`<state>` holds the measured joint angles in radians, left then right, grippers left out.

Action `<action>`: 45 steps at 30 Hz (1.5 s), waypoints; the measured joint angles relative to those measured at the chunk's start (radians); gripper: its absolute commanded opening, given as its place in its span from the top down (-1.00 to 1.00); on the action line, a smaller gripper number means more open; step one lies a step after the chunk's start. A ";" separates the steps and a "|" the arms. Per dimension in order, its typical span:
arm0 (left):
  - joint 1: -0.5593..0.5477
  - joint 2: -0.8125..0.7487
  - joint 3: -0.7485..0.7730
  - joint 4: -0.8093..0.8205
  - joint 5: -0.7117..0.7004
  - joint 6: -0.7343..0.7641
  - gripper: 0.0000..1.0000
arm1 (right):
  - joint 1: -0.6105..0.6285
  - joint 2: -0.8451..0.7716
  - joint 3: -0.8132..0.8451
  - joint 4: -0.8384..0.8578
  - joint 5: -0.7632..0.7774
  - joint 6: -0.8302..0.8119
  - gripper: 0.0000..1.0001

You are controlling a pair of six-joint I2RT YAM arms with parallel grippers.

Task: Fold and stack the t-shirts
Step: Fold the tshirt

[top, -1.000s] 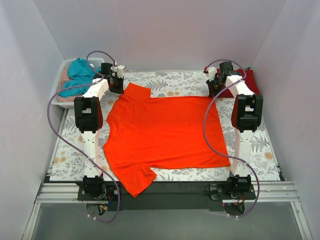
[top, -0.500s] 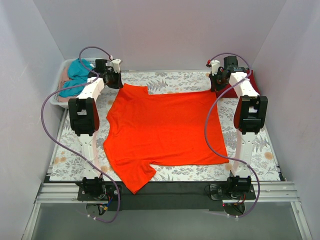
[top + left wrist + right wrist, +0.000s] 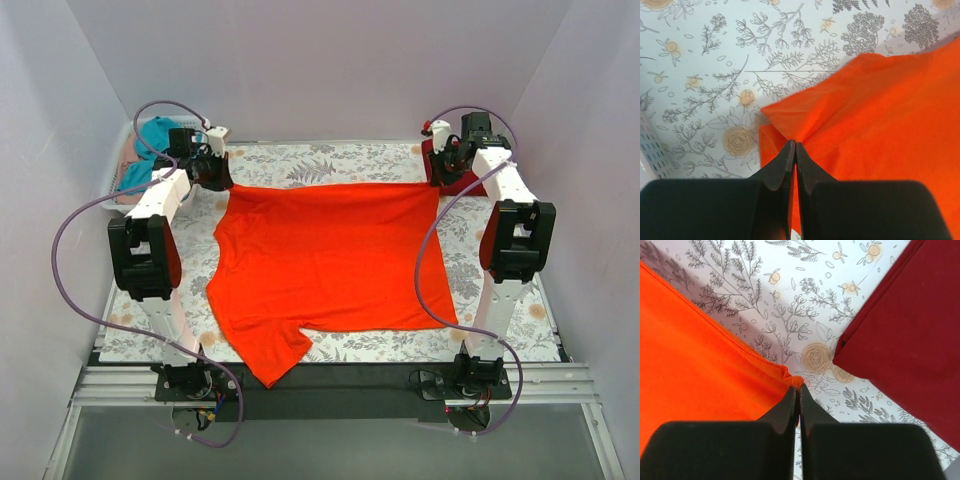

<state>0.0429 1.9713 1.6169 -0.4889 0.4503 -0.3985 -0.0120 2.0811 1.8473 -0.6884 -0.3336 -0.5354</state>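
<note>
The bright orange-red t-shirt lies spread on the floral table, its far edge pulled taut between both grippers. My left gripper is shut on the shirt's far left corner; the pinched cloth shows in the left wrist view just ahead of my left gripper. My right gripper is shut on the far right corner, with the hem bunched ahead of my right gripper. The crimson t-shirt lies folded at the far right, also in the right wrist view.
A white basket at the far left holds a teal garment and a pale pink one. Its wall shows at the left wrist view's edge. Grey walls enclose the table on three sides.
Both grippers have risen and moved slightly outward, the left one leftward and the right one rightward. The shirt's far edge has been stretched straight and its far left sleeve is tucked.
</note>
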 measured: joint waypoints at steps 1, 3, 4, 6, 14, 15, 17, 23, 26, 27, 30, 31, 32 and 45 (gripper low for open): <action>0.000 -0.018 -0.023 -0.003 0.002 0.005 1.00 | 0.000 -0.006 -0.011 -0.002 -0.003 -0.004 0.97; -0.003 -0.048 -0.068 -0.006 0.004 0.013 1.00 | 0.000 -0.011 -0.030 -0.011 -0.005 -0.016 0.97; -0.004 -0.061 -0.086 -0.010 0.003 0.015 1.00 | 0.000 -0.012 -0.037 -0.016 -0.005 -0.019 0.97; -0.003 -0.084 -0.122 -0.017 -0.006 0.016 1.00 | 0.000 -0.014 -0.054 -0.022 -0.005 -0.026 0.97; -0.003 -0.250 -0.301 -0.042 -0.027 -0.018 1.00 | 0.000 -0.016 -0.066 -0.050 -0.010 -0.048 0.97; -0.003 -0.267 -0.317 -0.043 -0.029 -0.022 1.00 | 0.000 -0.017 -0.069 -0.050 -0.010 -0.049 0.97; -0.003 -0.293 -0.344 -0.046 -0.034 -0.029 1.00 | 0.000 -0.022 -0.083 -0.053 -0.011 -0.053 0.97; -0.004 -0.319 -0.423 -0.057 -0.060 -0.044 1.00 | 0.000 -0.035 -0.151 -0.065 -0.011 -0.073 0.97; -0.006 -0.319 -0.468 -0.056 -0.074 -0.050 1.00 | 0.000 -0.040 -0.189 -0.072 -0.011 -0.079 0.97; -0.007 -0.319 -0.482 -0.058 -0.078 -0.052 1.00 | 0.000 -0.041 -0.201 -0.073 -0.011 -0.083 0.97; -0.013 -0.320 -0.533 -0.057 -0.093 -0.056 1.00 | 0.000 -0.044 -0.235 -0.074 -0.010 -0.094 0.97; -0.015 -0.320 -0.548 -0.056 -0.097 -0.057 1.00 | 0.000 -0.045 -0.245 -0.074 -0.010 -0.098 0.97; -0.016 -0.320 -0.557 -0.056 -0.100 -0.059 1.00 | 0.000 -0.045 -0.254 -0.073 -0.010 -0.100 0.97; -0.027 -0.304 -0.621 -0.011 -0.129 -0.077 1.00 | 0.000 -0.044 -0.292 -0.074 0.013 -0.119 0.89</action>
<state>0.0154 1.6676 0.9955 -0.5003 0.3214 -0.4759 -0.0116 2.0369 1.5555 -0.7628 -0.3202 -0.6544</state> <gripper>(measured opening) 0.009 0.023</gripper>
